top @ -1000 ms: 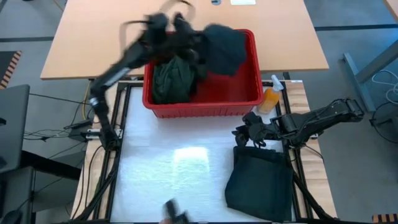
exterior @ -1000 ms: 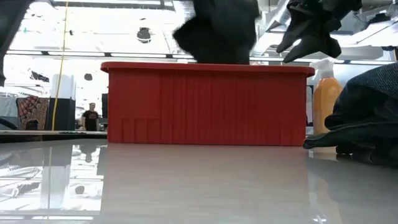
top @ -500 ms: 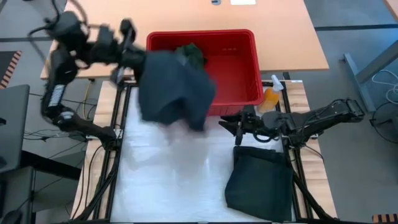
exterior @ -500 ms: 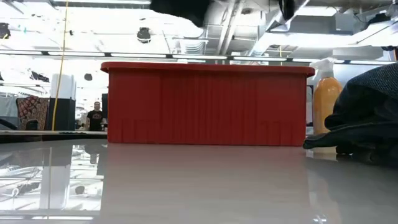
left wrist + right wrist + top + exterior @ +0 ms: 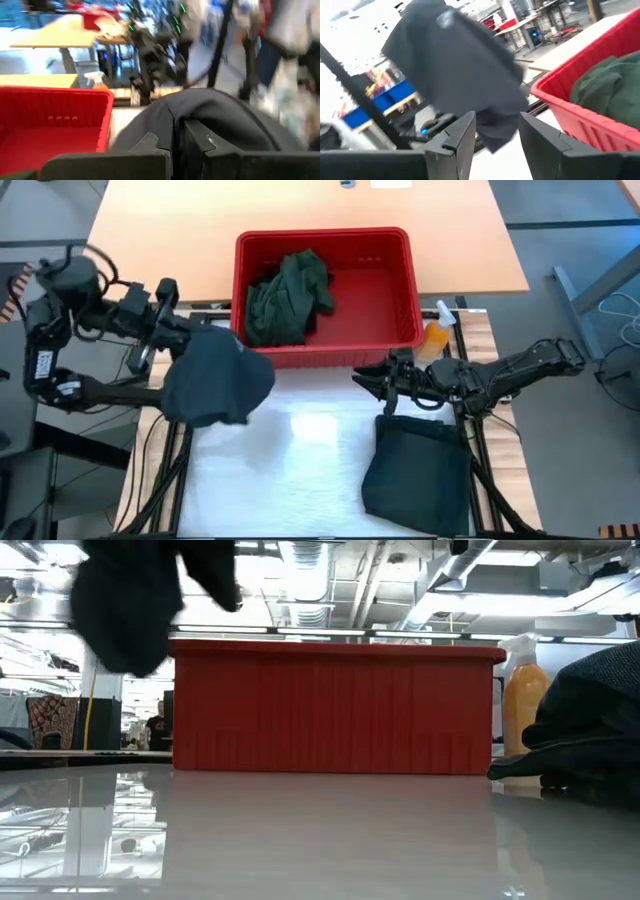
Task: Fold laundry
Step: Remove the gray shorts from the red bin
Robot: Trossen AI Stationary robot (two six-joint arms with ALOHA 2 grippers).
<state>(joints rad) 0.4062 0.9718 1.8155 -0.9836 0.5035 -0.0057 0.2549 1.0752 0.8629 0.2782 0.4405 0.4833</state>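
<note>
While its fingers [image 5: 150,150] were pressed together on a fold of cloth, my left gripper [image 5: 190,340] held a dark teal garment [image 5: 212,378] off the desk [image 5: 300,470], over the desk's left part. That garment hung bunched below the gripper, clear of the red basket [image 5: 330,352] and just beside its left front corner. In the low view the same garment [image 5: 125,600] showed dark at upper left, above the basket's rim [image 5: 335,648].

My right gripper [image 5: 375,383] hovered just in front of the basket's right front corner, its fingers [image 5: 457,137] spread apart and pinching nothing. Just below it, at the desk's right side, lay a black garment [image 5: 418,472], folded into a flat pile. In the low view that pile [image 5: 590,715] rose at the right edge.

Inside the basket, against its left wall, lay a dark green garment [image 5: 285,298], crumpled. An orange spray bottle [image 5: 435,335] stood just beside the basket's right front corner, between basket and right arm. A person [image 5: 157,727] stood far off in the room behind the desk.
</note>
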